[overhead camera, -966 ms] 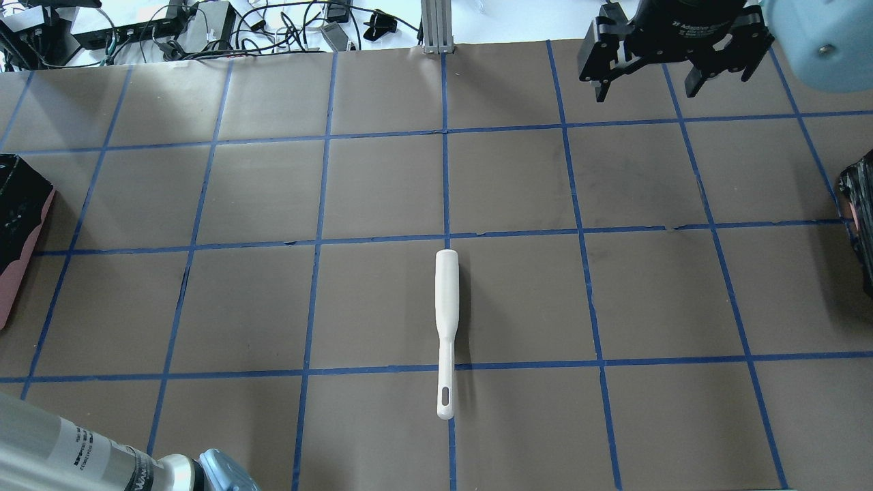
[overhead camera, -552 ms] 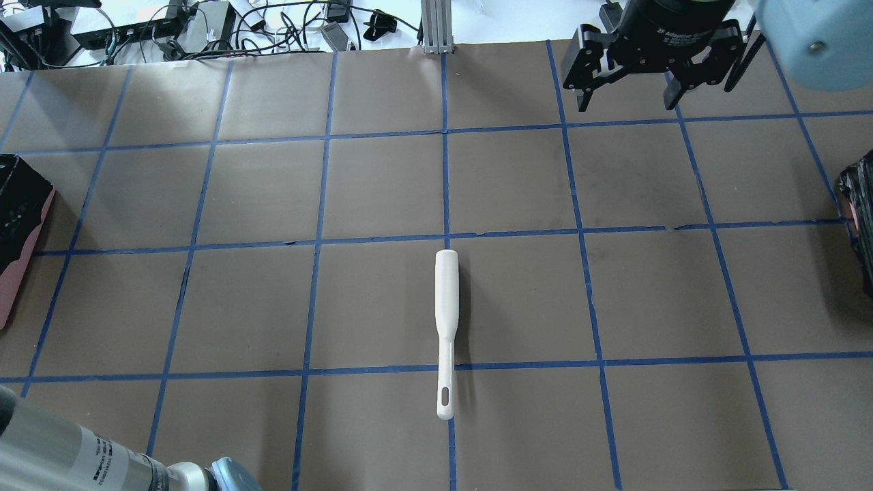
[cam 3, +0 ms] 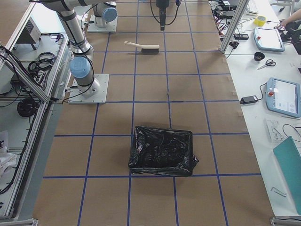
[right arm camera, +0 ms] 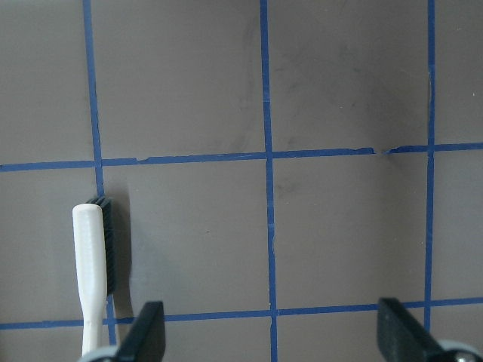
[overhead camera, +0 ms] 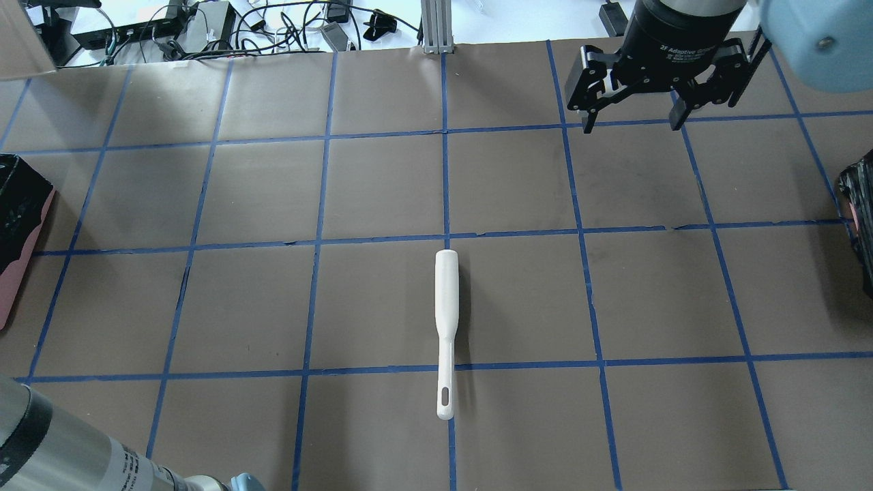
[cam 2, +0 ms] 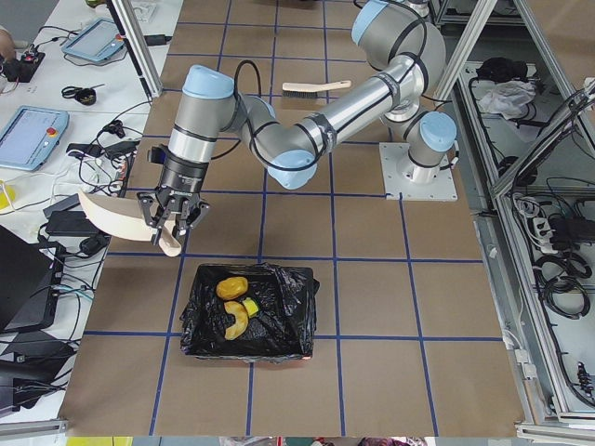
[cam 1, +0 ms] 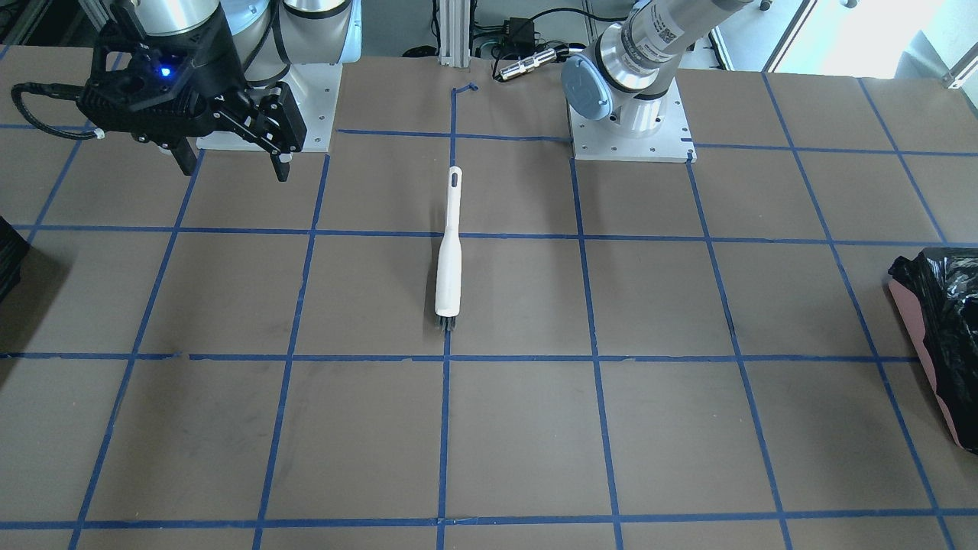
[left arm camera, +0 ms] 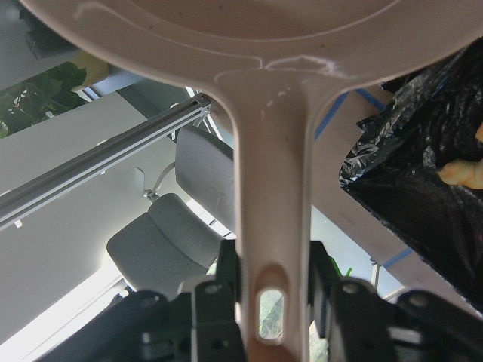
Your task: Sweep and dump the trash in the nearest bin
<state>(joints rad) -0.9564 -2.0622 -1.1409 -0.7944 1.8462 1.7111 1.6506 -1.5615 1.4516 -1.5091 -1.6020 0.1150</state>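
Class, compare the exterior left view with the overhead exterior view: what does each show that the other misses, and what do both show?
Only exterior left: the left gripper holding the dustpan, and the trash inside the bin. Only overhead: the right gripper, open and empty. Both: the white brush lying on the table, and the bin, though overhead catches only its edge.

Right claw (overhead camera: 631, 127) agape; left claw (left arm camera: 272, 275) tight.

R end effector (overhead camera: 633, 123) body: "2F Adaptive", rest illegible.
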